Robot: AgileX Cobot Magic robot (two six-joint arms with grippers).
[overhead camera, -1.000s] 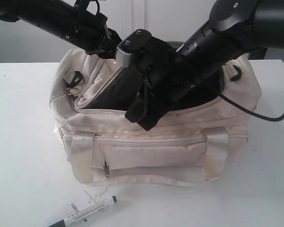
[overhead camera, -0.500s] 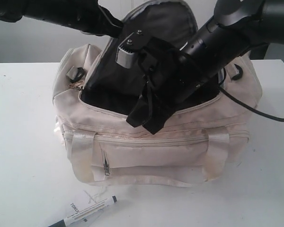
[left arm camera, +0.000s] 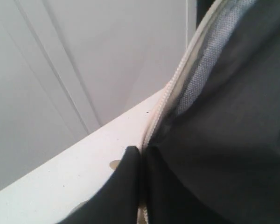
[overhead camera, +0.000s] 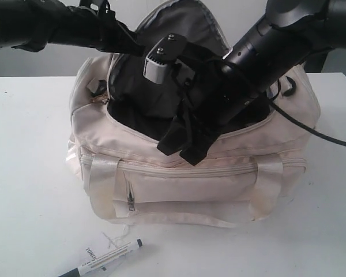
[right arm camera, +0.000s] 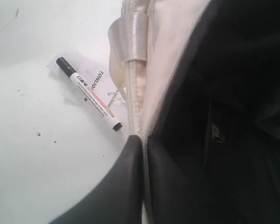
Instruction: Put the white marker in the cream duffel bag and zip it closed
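Note:
The cream duffel bag [overhead camera: 184, 190] stands mid-table with its top flap [overhead camera: 187, 20] lifted upright, so the dark lining shows. My left gripper [left arm camera: 141, 154] is shut on the flap's zipper edge [left arm camera: 163, 100] and holds it up. At the front of the opening, my right gripper [overhead camera: 181, 147] is shut on the bag's rim [right arm camera: 147, 93]. The white marker [overhead camera: 104, 259] lies on the table in front of the bag, apart from both grippers. The right wrist view also shows the marker [right arm camera: 90, 93], black cap at one end.
Under the marker lies a clear plastic wrapper [overhead camera: 95, 252] printed with letters. Satin handles [overhead camera: 101, 179] hang down the bag's front beside the zip pocket [overhead camera: 130, 199]. A black cable [overhead camera: 311, 130] trails over the bag's right end. The white table [overhead camera: 29, 173] surrounds the bag.
The left gripper has turned the flap further upright, and the bag now gapes wide. The right gripper kept its hold on the front rim. The marker has not moved.

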